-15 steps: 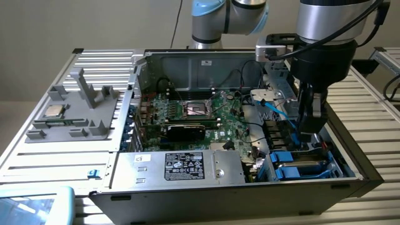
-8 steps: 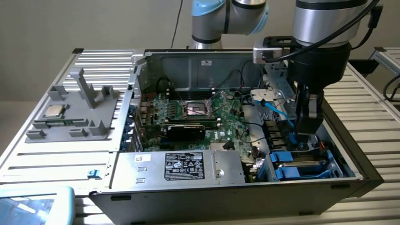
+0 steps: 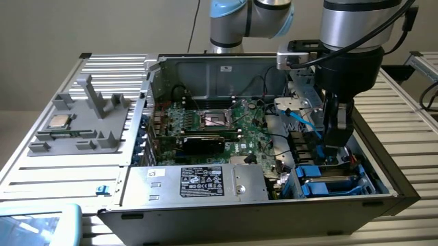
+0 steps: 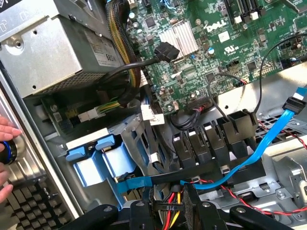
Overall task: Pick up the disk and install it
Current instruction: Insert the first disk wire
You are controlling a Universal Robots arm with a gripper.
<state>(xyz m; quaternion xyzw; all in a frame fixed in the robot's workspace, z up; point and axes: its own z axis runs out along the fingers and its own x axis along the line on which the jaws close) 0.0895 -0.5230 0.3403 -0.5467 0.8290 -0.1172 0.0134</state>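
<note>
I see a robotics lab: an opened computer case (image 3: 239, 214) on a slatted metal table (image 3: 403, 120), a robot arm (image 3: 352, 25) above it.

open tower on the bench: a black-and-silver metal computer case (image 3: 226, 69) lies on its side on a white slatted metal table (image 3: 403, 118). inside it, a green circuit motherboard (image 3: 257, 136) (image 4: 201, 62) carries a finned silver heatsink (image 4: 178, 37). a big silver power supply box with a black-and-white label (image 3: 198, 182) (image 4: 43, 52) fills the near end. a bright blue flat cable (image 3: 301, 120) (image 4: 268, 134) crosses the bay at the exterior view's right. outside the case, at the exterior view's left, a grey plastic fixture tray (image 3: 82, 123) holds a small square silver cpu chip (image 3: 57, 122). a black keyboard (image 4: 33, 206) lies beside the case.
</note>
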